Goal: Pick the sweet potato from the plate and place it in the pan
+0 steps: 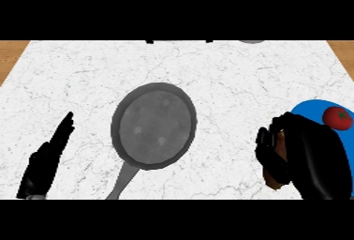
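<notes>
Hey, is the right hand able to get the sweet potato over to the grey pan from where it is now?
Probably yes: the right hand is already curled round the brown sweet potato, and bare white marble counter lies between it and the round grey frying pan.

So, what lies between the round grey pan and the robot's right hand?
In the head view, only bare white marble counter lies between the round grey pan and the right hand, which curls round the brown sweet potato.

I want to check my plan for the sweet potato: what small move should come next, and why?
Probably carry it left toward the pan. The right hand is curled round the sweet potato at the blue plate's left edge, and the pan lies apart, further left. The left hand rests open.
</notes>
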Motion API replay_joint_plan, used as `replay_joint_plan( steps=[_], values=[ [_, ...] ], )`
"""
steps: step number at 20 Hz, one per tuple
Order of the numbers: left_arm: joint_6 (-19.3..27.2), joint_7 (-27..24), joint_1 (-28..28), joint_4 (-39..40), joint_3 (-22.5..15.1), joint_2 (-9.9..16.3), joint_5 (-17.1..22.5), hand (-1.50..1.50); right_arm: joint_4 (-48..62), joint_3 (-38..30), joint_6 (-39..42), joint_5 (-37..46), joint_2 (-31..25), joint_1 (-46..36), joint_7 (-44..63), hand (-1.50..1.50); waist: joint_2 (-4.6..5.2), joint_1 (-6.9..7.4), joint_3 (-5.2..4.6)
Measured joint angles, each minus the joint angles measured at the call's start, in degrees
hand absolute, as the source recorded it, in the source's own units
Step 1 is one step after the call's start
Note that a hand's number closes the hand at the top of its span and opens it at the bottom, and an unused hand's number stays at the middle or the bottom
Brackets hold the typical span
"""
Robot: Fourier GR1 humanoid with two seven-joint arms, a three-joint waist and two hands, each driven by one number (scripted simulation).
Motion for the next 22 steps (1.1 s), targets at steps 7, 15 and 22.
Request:
replay_joint_plan(
  steps=[7, 15, 22],
  values=[
    [-0.73, 0.61, -0.77, -0.73, -0.79, -0.78, -0.74, 0.00, 0.54, 0.79, 4.16, 7.34, 13.15, -9.98, 1.19, 1.50, 0.59, 1.77, 0.04],
    [-1.25, -0.32, -1.80, 0.76, -1.13, -1.74, -1.52, 0.00, 20.86, -4.96, 2.65, 7.39, 30.15, -21.58, -2.16, 1.50, 1.02, 2.73, 0.09],
    [-1.52, -0.29, -4.44, 2.26, -0.92, -2.06, -2.15, 0.00, 44.05, -7.96, -8.54, 1.78, 35.80, -28.95, -7.41, 1.50, 1.41, 3.73, 0.12]
  ],
)
